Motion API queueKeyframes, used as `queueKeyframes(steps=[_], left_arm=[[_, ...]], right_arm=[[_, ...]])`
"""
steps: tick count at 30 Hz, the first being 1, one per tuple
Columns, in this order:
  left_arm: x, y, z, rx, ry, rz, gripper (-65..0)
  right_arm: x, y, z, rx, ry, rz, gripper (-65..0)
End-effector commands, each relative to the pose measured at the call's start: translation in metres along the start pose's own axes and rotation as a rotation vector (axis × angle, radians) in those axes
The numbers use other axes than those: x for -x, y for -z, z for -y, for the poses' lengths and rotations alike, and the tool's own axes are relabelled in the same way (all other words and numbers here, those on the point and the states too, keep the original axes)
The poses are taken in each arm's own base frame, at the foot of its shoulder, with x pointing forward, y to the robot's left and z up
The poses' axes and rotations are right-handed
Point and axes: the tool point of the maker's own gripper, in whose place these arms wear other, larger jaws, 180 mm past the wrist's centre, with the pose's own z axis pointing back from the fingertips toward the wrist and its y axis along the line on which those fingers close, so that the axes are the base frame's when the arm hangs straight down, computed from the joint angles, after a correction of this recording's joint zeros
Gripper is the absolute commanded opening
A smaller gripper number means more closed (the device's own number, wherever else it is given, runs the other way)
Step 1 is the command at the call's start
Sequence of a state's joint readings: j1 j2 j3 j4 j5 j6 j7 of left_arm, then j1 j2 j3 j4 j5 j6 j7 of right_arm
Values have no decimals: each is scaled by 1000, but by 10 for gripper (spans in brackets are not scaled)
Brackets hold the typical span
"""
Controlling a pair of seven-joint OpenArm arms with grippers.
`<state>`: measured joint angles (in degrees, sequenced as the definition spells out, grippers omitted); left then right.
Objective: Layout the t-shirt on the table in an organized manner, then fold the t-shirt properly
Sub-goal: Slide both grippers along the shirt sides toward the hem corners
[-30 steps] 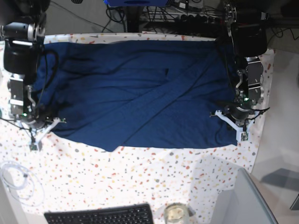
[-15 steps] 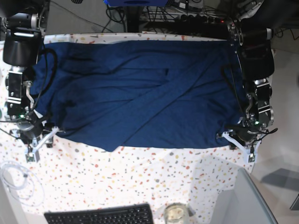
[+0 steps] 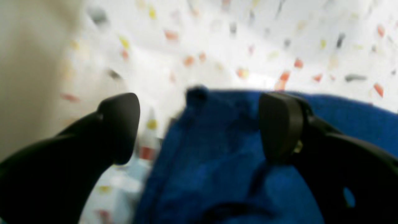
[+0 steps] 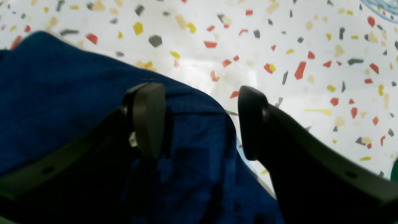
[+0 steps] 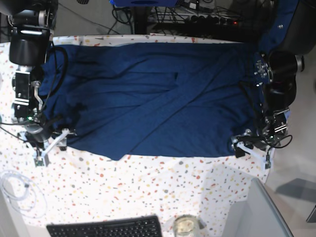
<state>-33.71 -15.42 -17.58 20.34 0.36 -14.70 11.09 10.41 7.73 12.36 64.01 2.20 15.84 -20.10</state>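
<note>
The dark navy t-shirt [image 5: 148, 94] lies spread and wrinkled across the far half of the speckled table [image 5: 163, 182], with a diagonal fold through its middle. My left gripper [image 5: 251, 149] stands at the shirt's near corner on the base view's right. It is open in the left wrist view [image 3: 199, 124], and the blue corner [image 3: 217, 149] lies loose between its fingers. My right gripper [image 5: 49, 144] is at the shirt's near corner on the other side. It is also open [image 4: 199, 121], one finger [image 4: 147, 119] over the cloth edge [image 4: 77, 102] and the other over bare table.
A black keyboard [image 5: 106, 228] lies at the table's front edge, with a round glass jar [image 5: 186, 226] beside it. A coiled white cable [image 5: 17, 190] sits at the front left. A grey slab [image 5: 256, 212] juts in at the front right. Cables run behind the table.
Both grippers opened and let go of the shirt's near corners. The shirt's right side lies about as before.
</note>
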Motion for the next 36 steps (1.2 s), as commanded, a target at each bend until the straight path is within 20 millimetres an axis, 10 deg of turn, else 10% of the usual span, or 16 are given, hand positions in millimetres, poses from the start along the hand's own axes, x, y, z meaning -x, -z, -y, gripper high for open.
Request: queueKeyframes(steps=[1, 8, 14, 18, 30, 36], left_arm=[[-34, 0, -3, -3, -17, 88, -81], [-27, 2, 0, 3, -35, 96, -110], [-8, 1, -6, -6, -40, 70, -517], [-7, 1, -6, -7, -39, 69, -637], [-10, 1, -7, -8, -30, 72, -650], [-10, 1, -7, -9, -29, 72, -650]], right_arm=[[-26, -2, 6, 10, -7, 68, -299], [-25, -2, 9, 15, -3, 68, -300], [-28, -2, 12, 19, -4, 74, -297], [-37, 10, 9, 6, 8, 60, -225], [-26, 46, -36, -253, 15, -92, -135], [-27, 49, -14, -226, 31, -93, -135]])
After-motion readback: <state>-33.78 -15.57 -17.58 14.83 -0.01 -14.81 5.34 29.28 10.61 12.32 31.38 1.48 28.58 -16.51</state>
